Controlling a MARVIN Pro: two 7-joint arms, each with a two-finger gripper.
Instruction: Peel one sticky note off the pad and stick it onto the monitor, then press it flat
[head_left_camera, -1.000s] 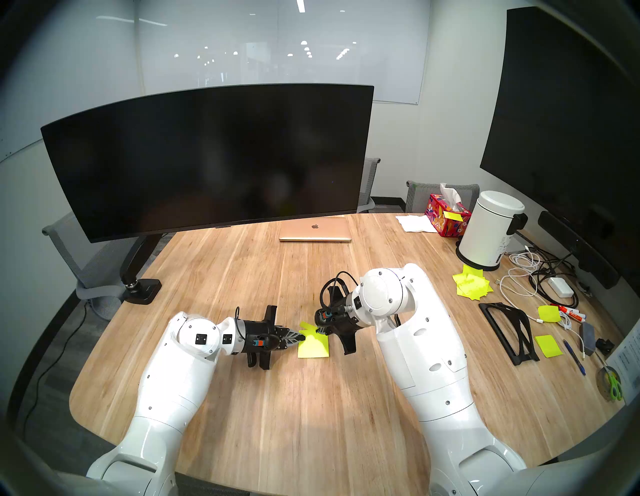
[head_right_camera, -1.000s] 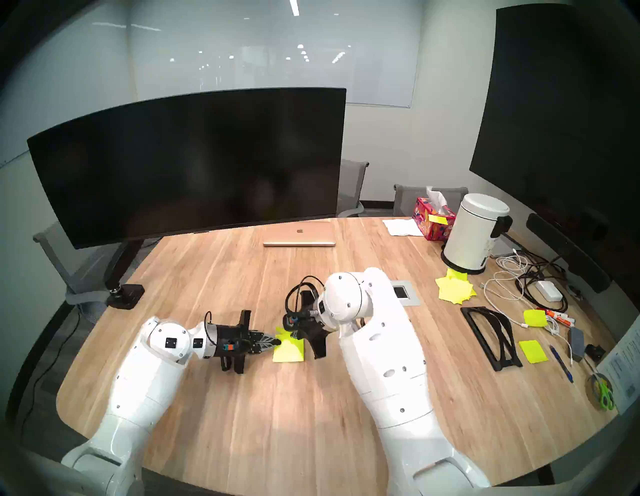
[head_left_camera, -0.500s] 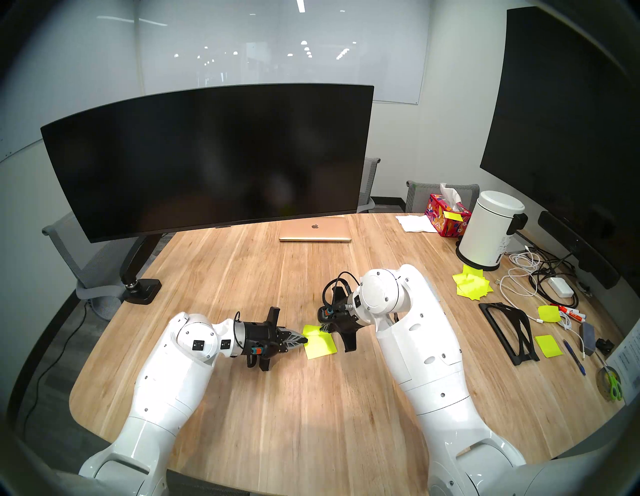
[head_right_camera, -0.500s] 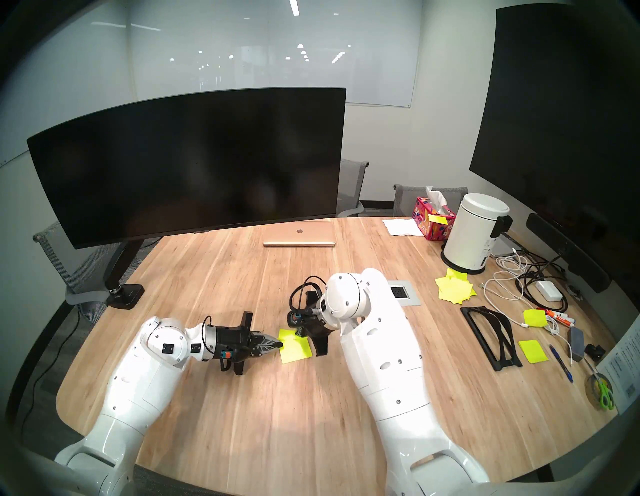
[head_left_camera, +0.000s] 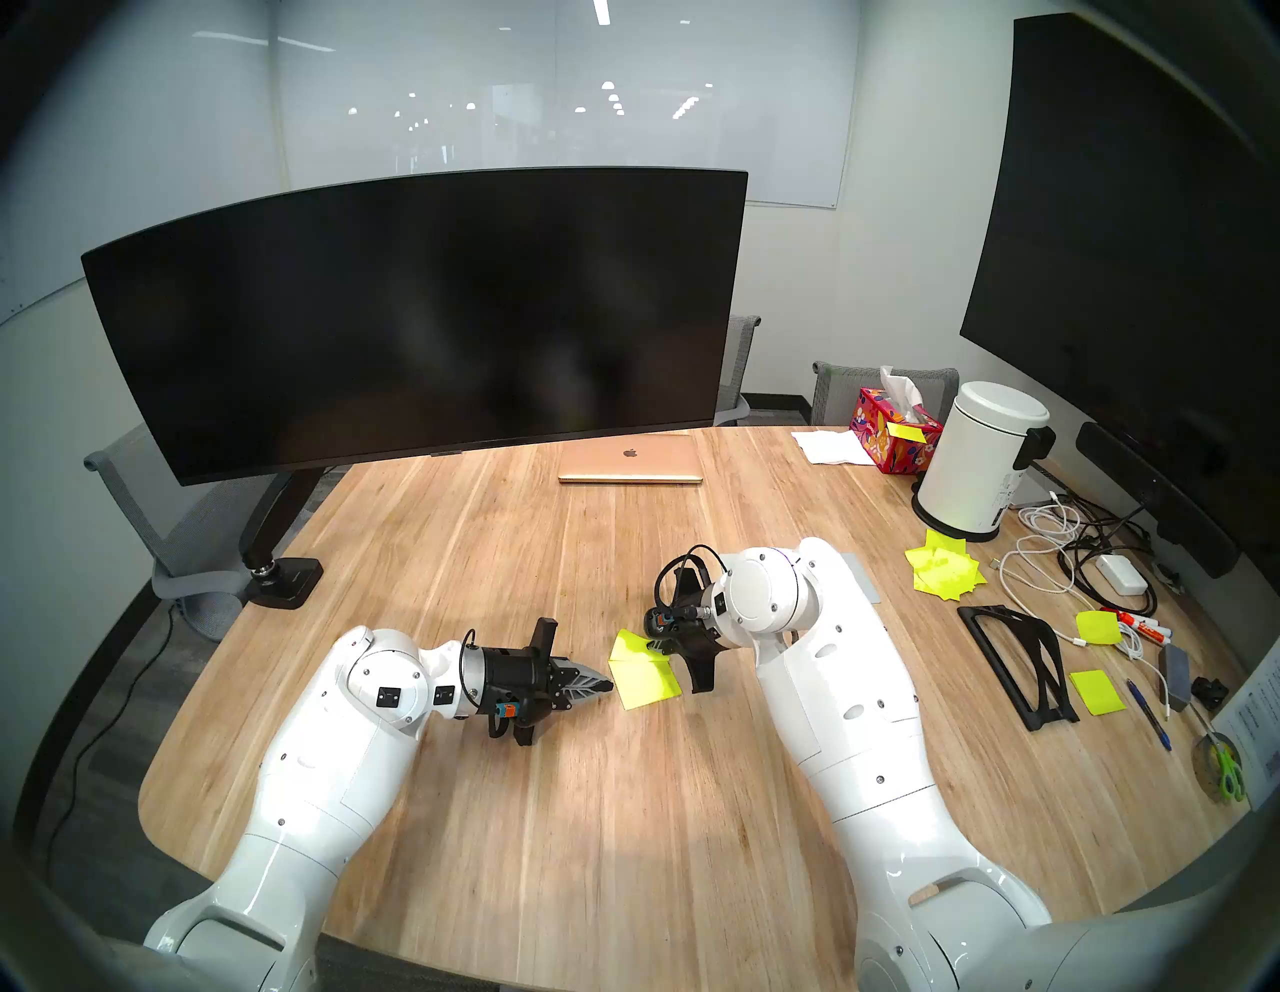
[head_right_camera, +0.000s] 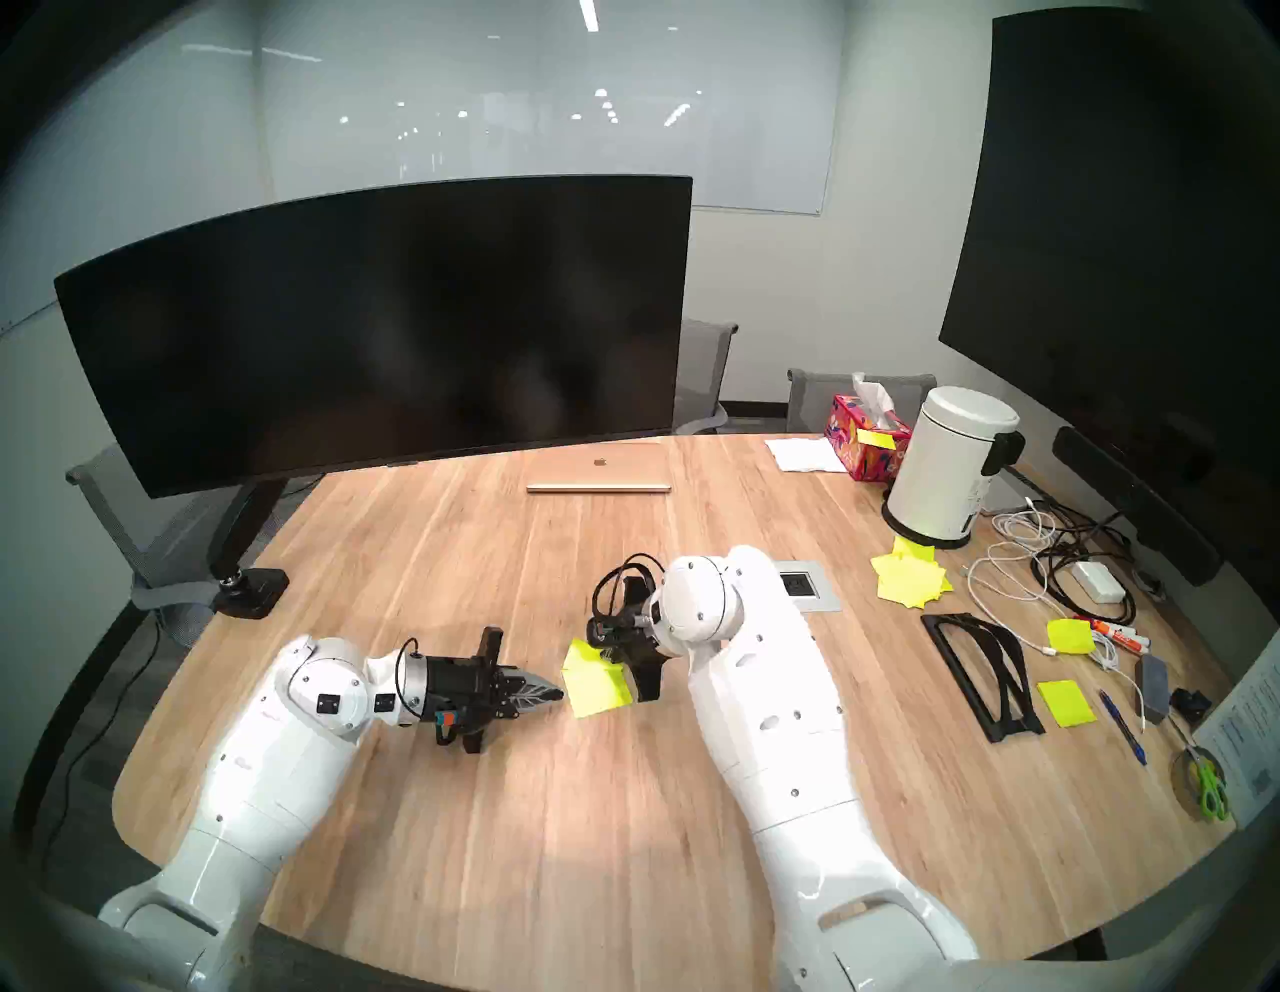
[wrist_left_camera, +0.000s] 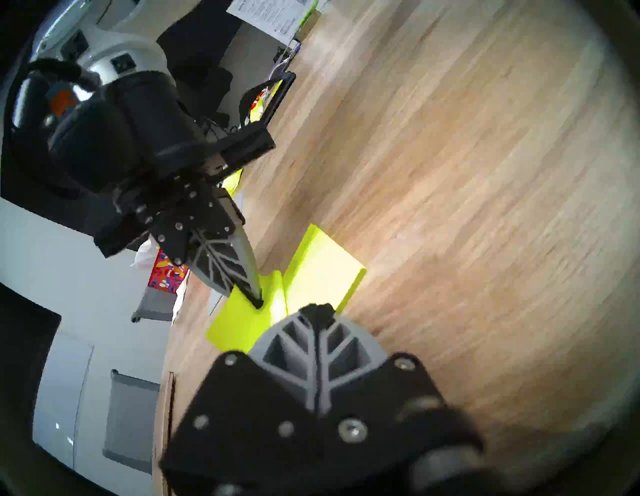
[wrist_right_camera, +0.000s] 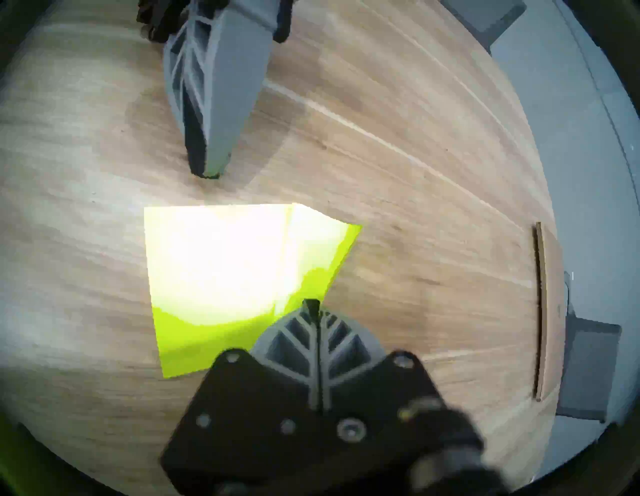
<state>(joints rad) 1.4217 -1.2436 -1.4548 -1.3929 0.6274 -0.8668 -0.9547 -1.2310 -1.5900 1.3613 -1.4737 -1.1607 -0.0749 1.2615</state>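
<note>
left end effector (head_left_camera: 611, 686): closed, empty; tip just left of the pad, small gap in the right wrist view, so it no longer pins the stack. My read: it sits there to hold the pad down during the peel.
right end effector (head_left_camera: 654, 645): closed on the sticky note, pinching its raised edge just behind the pad.
sticky note (head_left_camera: 629, 644): one sheet folded up off the pad, far edge lifted; hinge edge looks attached to the pad, so peel not finished.
pad (head_left_camera: 650, 682): on the bench (head_left_camera: 485, 554) between both end effectors, tilted, one side looks lifted with the note. Risk: whole stack comes up unless held down.
loose notes (head_left_camera: 945, 571): jumble well right of the pad, behind it, not in play.
tissue box (head_left_camera: 893, 433): far right of the pad; holds tissues, one sticking out; a yellow note on its side.
white bin (head_left_camera: 983, 461): beside the box, lid shut, contents unseen.
monitor (head_left_camera: 415, 319): far behind the pad, screen bare; target untouched.
</note>
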